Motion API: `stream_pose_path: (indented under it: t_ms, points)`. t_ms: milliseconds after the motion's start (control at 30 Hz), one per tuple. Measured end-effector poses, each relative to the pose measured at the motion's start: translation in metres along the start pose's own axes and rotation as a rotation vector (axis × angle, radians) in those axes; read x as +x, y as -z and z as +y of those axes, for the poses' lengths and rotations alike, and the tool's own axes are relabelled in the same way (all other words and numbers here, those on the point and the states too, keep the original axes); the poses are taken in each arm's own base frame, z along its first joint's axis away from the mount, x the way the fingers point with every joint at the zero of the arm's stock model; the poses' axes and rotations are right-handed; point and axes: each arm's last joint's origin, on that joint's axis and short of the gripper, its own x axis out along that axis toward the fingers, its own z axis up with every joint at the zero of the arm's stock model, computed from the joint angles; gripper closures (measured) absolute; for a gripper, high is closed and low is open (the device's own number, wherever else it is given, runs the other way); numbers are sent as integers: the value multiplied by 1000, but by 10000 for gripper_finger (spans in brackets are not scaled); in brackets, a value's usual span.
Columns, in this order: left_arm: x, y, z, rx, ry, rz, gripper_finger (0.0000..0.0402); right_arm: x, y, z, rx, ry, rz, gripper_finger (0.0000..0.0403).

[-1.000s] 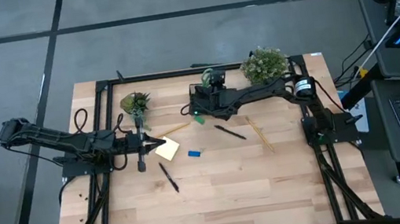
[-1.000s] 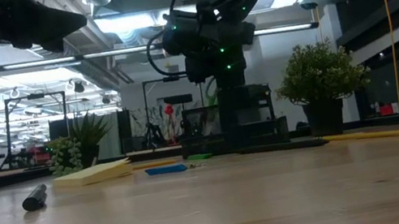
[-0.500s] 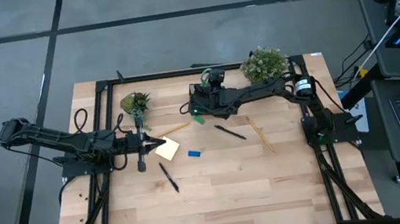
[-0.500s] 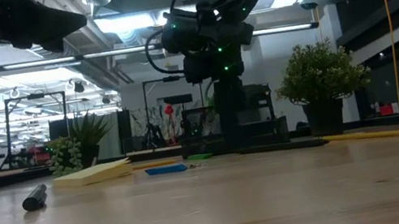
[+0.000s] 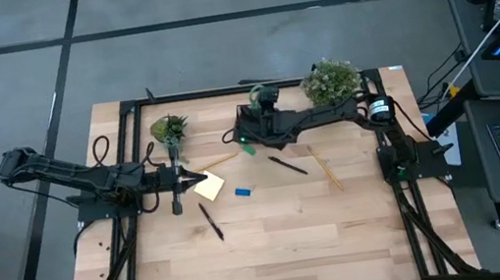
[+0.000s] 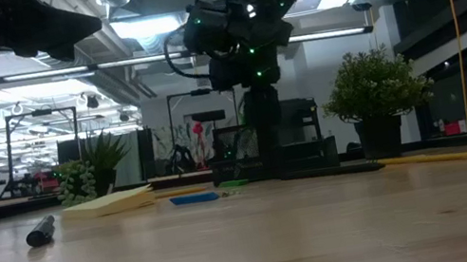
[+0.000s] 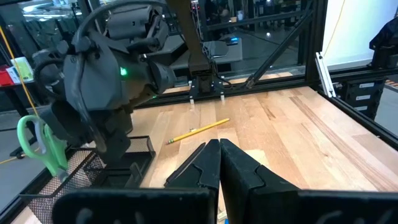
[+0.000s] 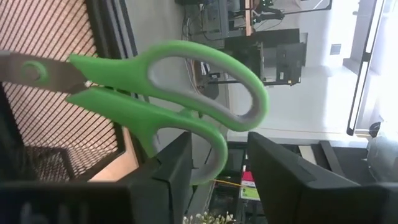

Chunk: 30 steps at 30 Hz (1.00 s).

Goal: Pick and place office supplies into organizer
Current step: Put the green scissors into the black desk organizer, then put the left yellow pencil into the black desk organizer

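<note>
The green-handled scissors point(image 8: 186, 81) stand in the black mesh organizer point(image 8: 56, 106), blades inside and handles sticking out; the left wrist view shows the scissors point(image 7: 37, 146) too. My right gripper point(image 8: 221, 155) hovers open over the organizer point(image 5: 257, 119), its fingers on either side of the lower handle loop. Whether a finger touches the loop, I cannot tell. My left gripper point(image 5: 198, 177) is shut and empty above the corner of the yellow sticky-note pad point(image 5: 209, 187). On the table lie two black pens point(image 5: 210, 220) point(image 5: 286, 164), two pencils point(image 5: 219, 162) point(image 5: 326, 168), a blue eraser point(image 5: 243, 192) and a green eraser point(image 5: 246, 147).
Two potted plants point(image 5: 169, 130) point(image 5: 330, 78) stand at the far side, one on either side of the organizer. A black frame point(image 5: 223, 90) runs round the tabletop. The near half of the table holds only the one pen.
My right gripper has shifted a little sideways above the organizer, while the scissors stay standing in it.
</note>
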Motion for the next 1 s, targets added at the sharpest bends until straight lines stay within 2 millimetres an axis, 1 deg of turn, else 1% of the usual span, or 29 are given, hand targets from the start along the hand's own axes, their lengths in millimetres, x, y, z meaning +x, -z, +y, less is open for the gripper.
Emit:
stream_pose_path:
  t_ms: [100, 300, 500, 667, 733, 800, 900, 933, 1000]
  points:
    - [0, 0, 0, 0, 0, 0, 399, -2, -3, -3, 12, 3, -6, 228]
    - [0, 0, 0, 0, 0, 0, 400, -5, -8, -11, -30, 31, -7, 201]
    - [0, 0, 0, 0, 0, 0, 399, -15, -13, -18, -71, 28, -23, 196]
    - [0, 0, 0, 0, 0, 1, 399, -26, -21, -30, -67, 29, -48, 200]
    - [0, 0, 0, 0, 0, 1, 398, -31, -25, -41, -63, 29, -55, 215]
    - [0, 0, 0, 0, 1, 1, 399, -37, -30, -52, -52, 30, -64, 244]
    - [0, 0, 0, 1, 3, 2, 400, -48, -35, -71, -42, -2, -90, 307]
    - [0, 1, 0, 2, 4, 5, 399, -53, -37, -78, -10, -37, -109, 332]
    - [0, 2, 0, 5, 6, 16, 399, -63, -37, -88, 56, -160, -147, 379]
